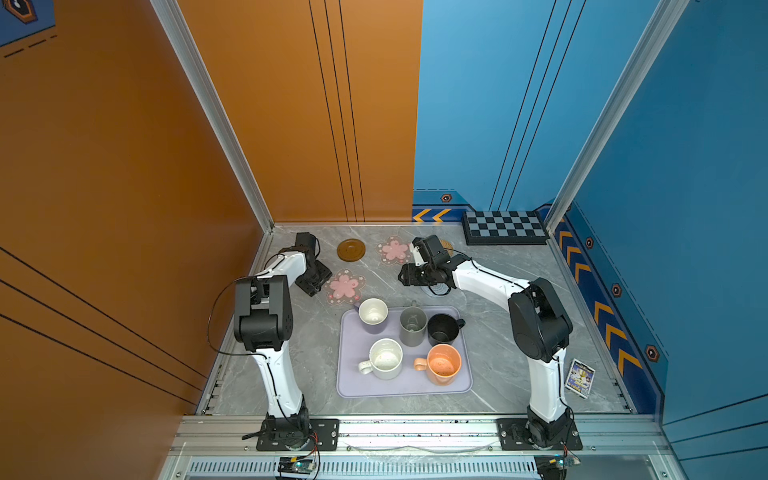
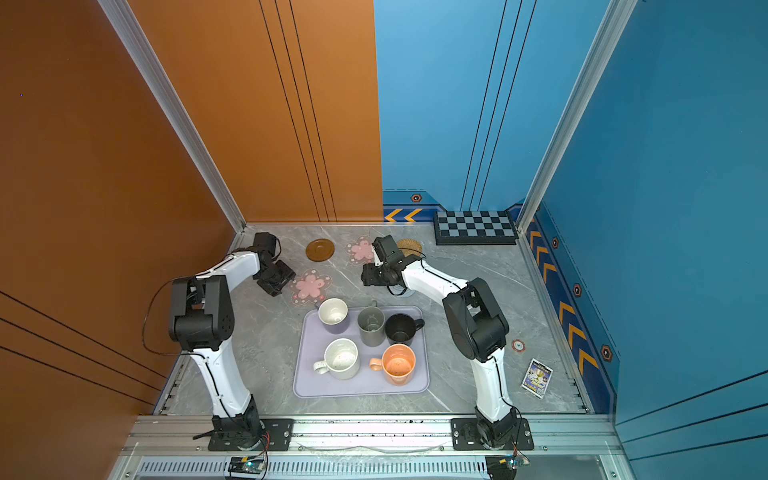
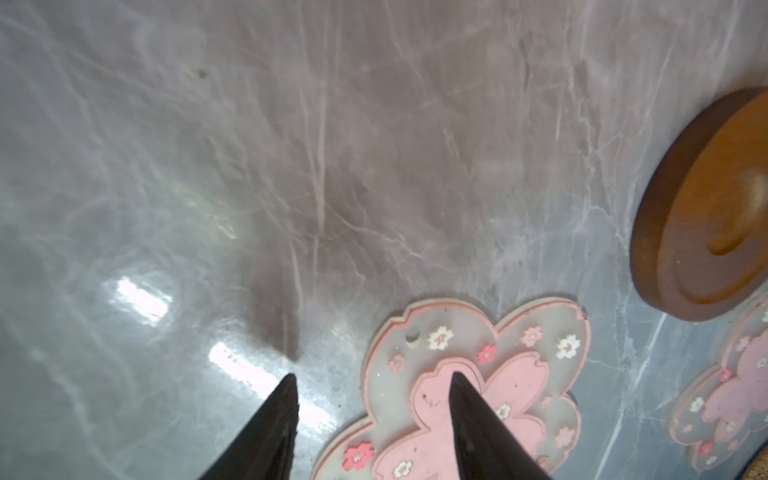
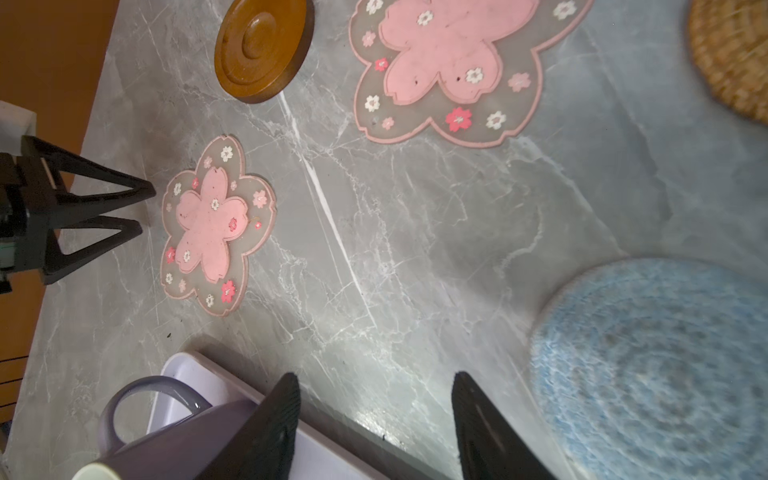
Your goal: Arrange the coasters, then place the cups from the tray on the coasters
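Left pincer [image 3: 372,375] spread empty, one tip over a pink flower coaster [image 3: 515,374].

A robotics laboratory test cell is shown. In both top views, a grey marble-patterned tabletop [image 1: 494,365] is enclosed by orange wall panels [image 1: 124,166] and blue wall panels [image 1: 685,208], which are framed by silver aluminium profile posts [image 1: 214,108]. Two white-and-black robot arms, at lower left [image 1: 282,386] and lower right [image 1: 544,386], are bolted to a silver aluminium rail [image 1: 415,428]. An exposed circuit board [image 1: 293,463] is mounted below.

top views: high, looking down, whole table [image 1: 490,353] | wrist views: close, low, both showing wooden coaster [image 3: 706,208]
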Controlling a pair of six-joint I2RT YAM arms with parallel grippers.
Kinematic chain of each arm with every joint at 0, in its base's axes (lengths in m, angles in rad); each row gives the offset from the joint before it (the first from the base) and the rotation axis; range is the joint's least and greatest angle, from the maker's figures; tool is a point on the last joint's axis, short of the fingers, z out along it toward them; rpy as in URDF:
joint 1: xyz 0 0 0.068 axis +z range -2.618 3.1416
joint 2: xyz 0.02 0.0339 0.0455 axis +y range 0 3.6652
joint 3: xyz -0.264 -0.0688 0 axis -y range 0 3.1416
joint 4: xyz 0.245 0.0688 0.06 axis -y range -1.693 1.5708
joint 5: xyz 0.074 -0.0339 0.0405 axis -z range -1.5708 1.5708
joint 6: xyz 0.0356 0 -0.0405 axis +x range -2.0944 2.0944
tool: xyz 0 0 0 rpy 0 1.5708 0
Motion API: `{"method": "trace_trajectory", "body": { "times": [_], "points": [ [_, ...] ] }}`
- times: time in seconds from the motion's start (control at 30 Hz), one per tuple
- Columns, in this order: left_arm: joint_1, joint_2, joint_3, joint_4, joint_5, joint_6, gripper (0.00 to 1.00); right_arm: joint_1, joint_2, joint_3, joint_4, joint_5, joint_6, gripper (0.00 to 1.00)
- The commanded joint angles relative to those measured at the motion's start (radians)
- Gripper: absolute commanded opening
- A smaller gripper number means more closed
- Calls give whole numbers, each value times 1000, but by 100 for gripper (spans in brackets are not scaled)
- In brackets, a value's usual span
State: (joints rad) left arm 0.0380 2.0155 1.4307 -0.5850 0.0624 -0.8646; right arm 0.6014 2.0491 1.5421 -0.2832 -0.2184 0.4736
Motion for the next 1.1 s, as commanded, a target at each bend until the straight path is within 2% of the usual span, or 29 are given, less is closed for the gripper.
{"method": "trace_trajectory", "body": {
  "times": [0.0, 0.63, 0.77, 1.07],
  "points": [
    [-16, 36, 6, 24, 28, -19, 59, 22, 18, 31, 34, -20, 21, 62],
    [-98, 111, 12, 73, 170, 31, 59, 65, 136, 80, 86, -10, 63, 63],
    [-136, 100, -6, 73, 164, 7, 59, 67, 155, 91, 103, -21, 77, 63],
    [-153, 106, -23, 73, 170, -18, 60, 77, 222, 118, 159, -70, 144, 63]
  ]
}}
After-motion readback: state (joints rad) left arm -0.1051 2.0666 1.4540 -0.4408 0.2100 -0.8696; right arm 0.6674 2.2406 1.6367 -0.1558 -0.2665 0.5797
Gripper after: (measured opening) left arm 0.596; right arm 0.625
